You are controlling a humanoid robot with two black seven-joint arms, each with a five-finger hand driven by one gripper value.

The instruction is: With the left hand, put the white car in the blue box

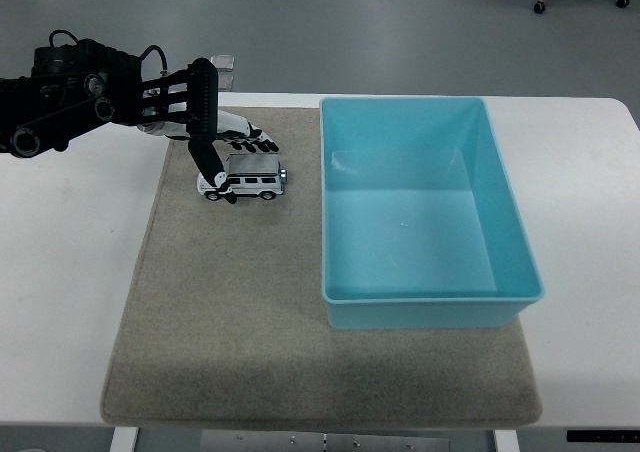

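Reaching in from the left edge, the left hand (215, 142) sits over the white car (245, 183), fingers (255, 143) stretched out along its far side, thumb at its near left end. Car rests on the beige mat (230, 322), just left of the blue box (425, 302). Mat and box lie on the white worktop (70, 292).

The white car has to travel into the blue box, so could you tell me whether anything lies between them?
Nothing visible does: only bare mat separates the white car from the blue box, whose near wall it must clear.
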